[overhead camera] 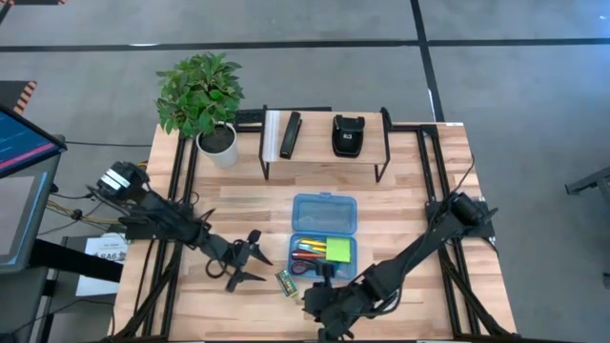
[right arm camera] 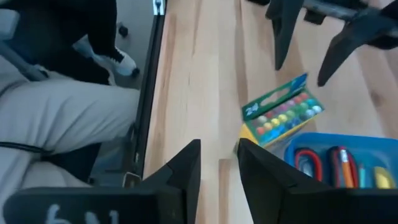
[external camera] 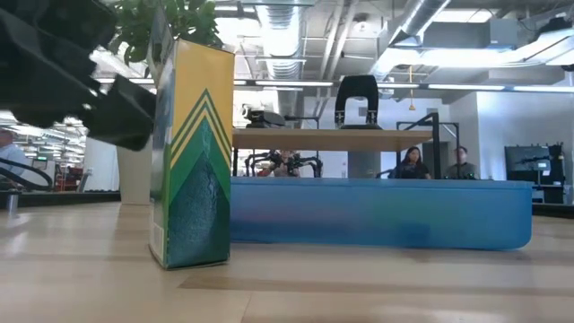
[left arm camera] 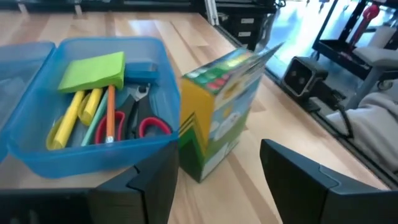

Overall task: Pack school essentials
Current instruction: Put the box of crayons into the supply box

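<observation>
High view: one crayon box (overhead camera: 285, 282), one blue case (overhead camera: 323, 239).

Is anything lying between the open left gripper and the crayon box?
No. In the high view only bare table separates the left gripper from the crayon box; the left wrist view agrees.
</observation>
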`<action>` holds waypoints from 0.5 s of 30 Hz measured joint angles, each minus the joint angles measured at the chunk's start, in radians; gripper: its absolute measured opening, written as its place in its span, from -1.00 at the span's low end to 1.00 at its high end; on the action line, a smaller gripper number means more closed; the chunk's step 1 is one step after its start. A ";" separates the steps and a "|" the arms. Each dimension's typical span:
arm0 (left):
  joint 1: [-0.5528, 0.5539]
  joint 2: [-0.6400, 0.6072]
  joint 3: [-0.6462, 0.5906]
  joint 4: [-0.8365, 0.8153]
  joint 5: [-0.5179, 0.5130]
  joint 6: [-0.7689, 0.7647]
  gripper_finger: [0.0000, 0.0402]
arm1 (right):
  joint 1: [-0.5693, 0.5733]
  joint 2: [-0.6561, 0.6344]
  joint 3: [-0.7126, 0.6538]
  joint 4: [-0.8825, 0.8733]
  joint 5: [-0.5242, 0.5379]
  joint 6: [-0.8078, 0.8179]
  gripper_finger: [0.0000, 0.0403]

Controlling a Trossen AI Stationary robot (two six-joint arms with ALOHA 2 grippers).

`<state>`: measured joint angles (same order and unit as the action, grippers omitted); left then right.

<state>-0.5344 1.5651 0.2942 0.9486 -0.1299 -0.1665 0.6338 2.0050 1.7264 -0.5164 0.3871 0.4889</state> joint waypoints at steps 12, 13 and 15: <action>0.042 0.057 0.000 0.064 0.047 -0.006 0.07 | -0.013 -0.010 -0.018 -0.043 0.004 0.007 -0.42; 0.042 0.056 0.000 0.063 0.047 -0.007 0.07 | -0.015 -0.011 -0.041 -0.024 0.003 0.015 -0.43; 0.042 0.056 0.000 0.063 0.048 -0.008 0.07 | -0.022 -0.022 -0.107 0.028 -0.012 0.029 -0.43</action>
<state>-0.4927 1.6215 0.2943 1.0113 -0.0822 -0.1749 0.6119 1.9830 1.6192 -0.4883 0.3751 0.5181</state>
